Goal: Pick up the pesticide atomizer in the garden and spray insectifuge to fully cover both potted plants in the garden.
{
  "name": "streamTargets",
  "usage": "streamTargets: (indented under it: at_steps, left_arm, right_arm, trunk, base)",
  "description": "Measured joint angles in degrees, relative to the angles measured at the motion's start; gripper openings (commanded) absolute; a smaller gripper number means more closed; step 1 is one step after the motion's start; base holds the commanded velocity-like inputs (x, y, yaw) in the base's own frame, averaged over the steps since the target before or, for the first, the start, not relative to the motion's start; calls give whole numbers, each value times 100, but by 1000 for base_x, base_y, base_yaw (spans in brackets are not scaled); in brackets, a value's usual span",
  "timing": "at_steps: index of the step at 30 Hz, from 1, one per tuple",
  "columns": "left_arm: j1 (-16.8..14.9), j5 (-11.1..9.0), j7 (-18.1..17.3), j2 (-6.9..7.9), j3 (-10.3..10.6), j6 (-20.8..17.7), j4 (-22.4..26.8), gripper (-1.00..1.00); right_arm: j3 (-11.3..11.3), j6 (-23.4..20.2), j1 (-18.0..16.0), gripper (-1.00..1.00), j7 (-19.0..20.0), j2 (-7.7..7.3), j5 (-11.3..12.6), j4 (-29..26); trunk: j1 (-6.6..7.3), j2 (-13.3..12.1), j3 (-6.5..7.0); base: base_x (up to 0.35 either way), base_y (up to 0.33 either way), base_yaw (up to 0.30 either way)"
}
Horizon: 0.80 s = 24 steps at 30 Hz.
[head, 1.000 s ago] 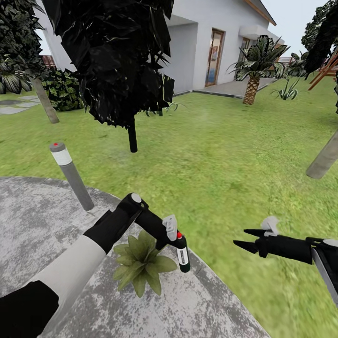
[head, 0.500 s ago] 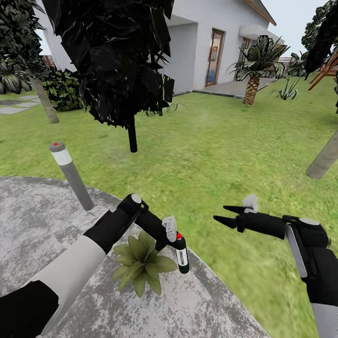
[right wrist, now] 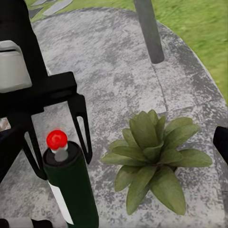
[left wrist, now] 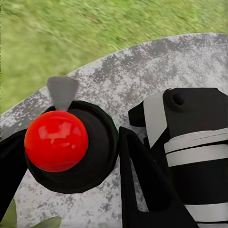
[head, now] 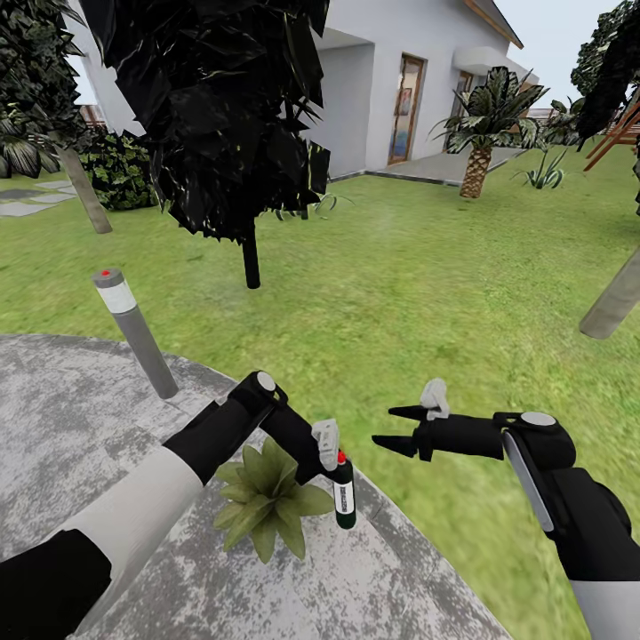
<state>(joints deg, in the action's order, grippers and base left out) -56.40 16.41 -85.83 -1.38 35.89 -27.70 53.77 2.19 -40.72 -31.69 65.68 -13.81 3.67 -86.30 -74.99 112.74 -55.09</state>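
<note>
A grey bollard lamp [head: 133,331] with a red dot is seen at the far left, standing at the patio [head: 62,418] edge where paving meets lawn [head: 427,293]. Nearer the middle, 1 potted plant [head: 264,494] sits on the paving beneath the left arm. Just beside it, the pesticide atomizer [head: 344,492] is held upright above the patio rim, clenched between the 2 fingers of the left gripper [head: 331,462]; the red cap [left wrist: 56,141] is framed by those fingers in the left wrist view. Further right, the right gripper [head: 391,427] is held over the grass with its fingers parted, nothing between them, pointing toward the atomizer.
</note>
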Motion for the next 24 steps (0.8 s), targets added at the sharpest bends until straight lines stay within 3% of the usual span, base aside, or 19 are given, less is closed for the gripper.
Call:
streamTargets:
  at_steps: [2, 3, 10, 20, 24]
  left_arm:
    - [-30, 1, 0, 5, 0, 0, -1, -100]
    - [-42, 1, 0, 6, 0, 0, -2, -100]
    - [-90, 9, 4, 8, 0, 0, 2, -100]
    - [-119, 294, 14, -1, 0, 0, 5, -100]
    - [-138, 307, 30, -8, 3, 0, 6, -100]
  right_arm:
    - [3, 0, 0, 100, 4, -7, -1, 0]
    - [3, 0, 0, -100, 3, -8, -1, 0]
    - [5, -1, 1, -100, 3, -11, -1, 0]
    - [41, -1, 0, -100, 7, -5, 3, 0]
    - [238, -1, 0, -100, 7, -3, 4, 0]
  trunk:
    - [0, 0, 0]
    - [0, 0, 0]
    - [0, 0, 0]
    - [0, 0, 0]
    - [0, 0, 0]
  base:
    - [0, 0, 0]
    - [0, 0, 0]
    - [0, 0, 0]
    - [0, 0, 0]
    - [0, 0, 0]
